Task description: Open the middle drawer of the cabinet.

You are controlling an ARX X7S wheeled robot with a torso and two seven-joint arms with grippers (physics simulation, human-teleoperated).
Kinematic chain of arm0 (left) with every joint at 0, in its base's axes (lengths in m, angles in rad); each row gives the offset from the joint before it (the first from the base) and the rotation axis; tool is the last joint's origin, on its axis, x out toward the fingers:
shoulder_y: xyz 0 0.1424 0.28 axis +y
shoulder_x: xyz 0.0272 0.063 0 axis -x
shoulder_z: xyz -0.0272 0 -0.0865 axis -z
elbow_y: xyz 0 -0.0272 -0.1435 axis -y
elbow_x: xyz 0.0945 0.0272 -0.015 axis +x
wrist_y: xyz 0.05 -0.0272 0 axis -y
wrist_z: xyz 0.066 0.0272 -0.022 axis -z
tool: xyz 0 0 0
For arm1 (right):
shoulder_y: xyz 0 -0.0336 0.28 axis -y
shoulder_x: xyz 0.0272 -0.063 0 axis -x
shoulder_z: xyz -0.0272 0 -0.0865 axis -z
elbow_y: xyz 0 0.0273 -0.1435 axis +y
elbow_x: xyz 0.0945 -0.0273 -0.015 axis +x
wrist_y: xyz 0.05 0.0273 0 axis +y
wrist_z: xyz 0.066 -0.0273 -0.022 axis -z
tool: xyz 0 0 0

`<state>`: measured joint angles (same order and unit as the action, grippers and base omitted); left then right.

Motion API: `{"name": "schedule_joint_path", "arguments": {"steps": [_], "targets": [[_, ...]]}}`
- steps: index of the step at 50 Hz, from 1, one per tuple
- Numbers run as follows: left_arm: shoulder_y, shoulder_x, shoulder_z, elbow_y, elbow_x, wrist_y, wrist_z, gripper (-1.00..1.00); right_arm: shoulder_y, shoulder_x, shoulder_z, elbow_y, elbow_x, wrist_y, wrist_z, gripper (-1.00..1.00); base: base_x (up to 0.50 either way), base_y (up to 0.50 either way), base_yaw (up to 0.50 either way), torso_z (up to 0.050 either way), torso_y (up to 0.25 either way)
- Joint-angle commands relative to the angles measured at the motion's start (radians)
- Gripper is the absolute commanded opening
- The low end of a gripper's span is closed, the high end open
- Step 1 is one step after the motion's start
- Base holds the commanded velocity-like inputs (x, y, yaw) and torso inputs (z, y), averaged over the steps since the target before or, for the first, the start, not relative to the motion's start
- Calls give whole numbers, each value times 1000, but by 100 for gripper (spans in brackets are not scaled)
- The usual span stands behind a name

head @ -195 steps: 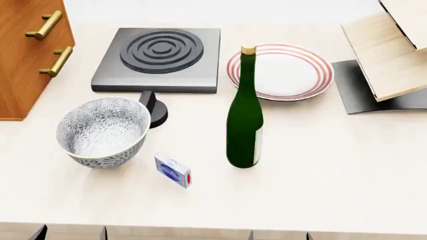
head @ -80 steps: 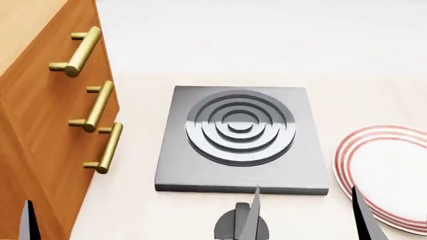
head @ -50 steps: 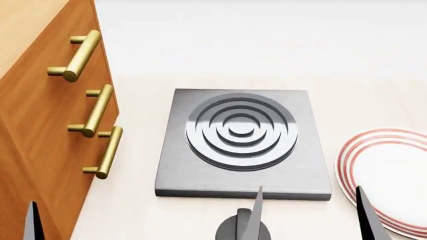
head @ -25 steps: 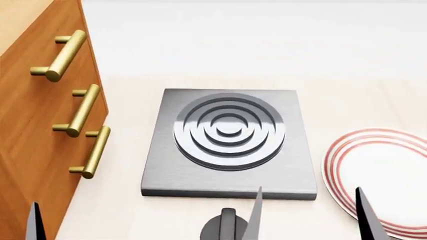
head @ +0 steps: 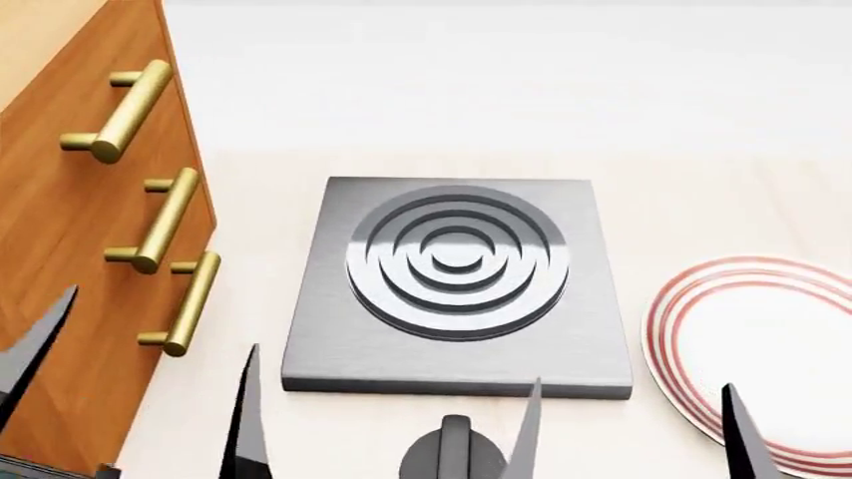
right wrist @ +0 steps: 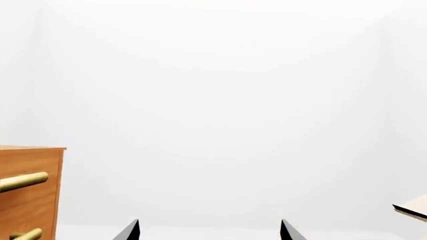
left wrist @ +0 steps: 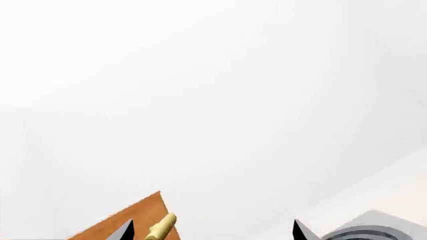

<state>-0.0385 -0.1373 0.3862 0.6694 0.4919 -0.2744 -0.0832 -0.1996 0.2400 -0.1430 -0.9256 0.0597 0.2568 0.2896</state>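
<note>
Cabinet [head: 60,249] at the far left of the worktop, orange-brown, three brass bar handles down its front. Middle drawer [head: 94,289] shut flush, its handle [head: 163,220] the second of the three.

Grey stove plate [head: 460,284] just beside the cabinet, ringed burner in its centre. Dark knob [head: 456,454] at its near edge, partly cut off. Red-rimmed plate [head: 752,349] to the right of the stove plate, running out of view.

Left gripper [head: 134,399]: two dark fingertips spread wide, nothing between them, low before the cabinet front, near the lowest handle [head: 187,304] but apart from it. Right gripper [head: 633,424]: tips also wide apart, empty, over the gap between stove plate and plate.

Both arms hidden below the edge. Wrist views mostly blank white wall; only cabinet corners, handle ends, a bit of the stove plate and a light wooden corner show.
</note>
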Motion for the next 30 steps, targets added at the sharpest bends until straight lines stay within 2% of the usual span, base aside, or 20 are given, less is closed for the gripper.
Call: {"name": "schedule_joint_path", "arguments": {"steps": [1, 4, 12, 15, 23, 28, 30], "targets": [[-415, 95, 218, -261, 327, -259, 229, 100, -1, 19, 25, -18, 36, 23, 6, 100, 0, 0, 0, 0, 0], [-474, 91, 232, -309, 353, -273, 235, 100, -17, 22, 16, 13, 30, -24, 3, 100, 0, 0, 0, 0, 0], [-623, 79, 258, -521, 365, -278, 233, 100, -5, 41, -7, 0, 20, -7, -4, 100, 0, 0, 0, 0, 0], [-701, 65, 301, -699, 408, -255, 187, 100, -5, 46, -4, -3, 25, 0, -2, 100, 0, 0, 0, 0, 0], [-803, 65, 388, -942, 492, -231, 106, 100, 3, 51, -1, -4, 39, 11, 5, 100, 0, 0, 0, 0, 0], [-837, 83, 400, -1063, 478, -206, 49, 100, 17, 56, 14, -38, 69, 63, 13, 100, 0, 0, 0, 0, 0], [-868, 101, 396, -1168, 448, -168, -1, 100, -4, 55, 4, -3, 54, 5, 12, 100, 0, 0, 0, 0, 0]]}}
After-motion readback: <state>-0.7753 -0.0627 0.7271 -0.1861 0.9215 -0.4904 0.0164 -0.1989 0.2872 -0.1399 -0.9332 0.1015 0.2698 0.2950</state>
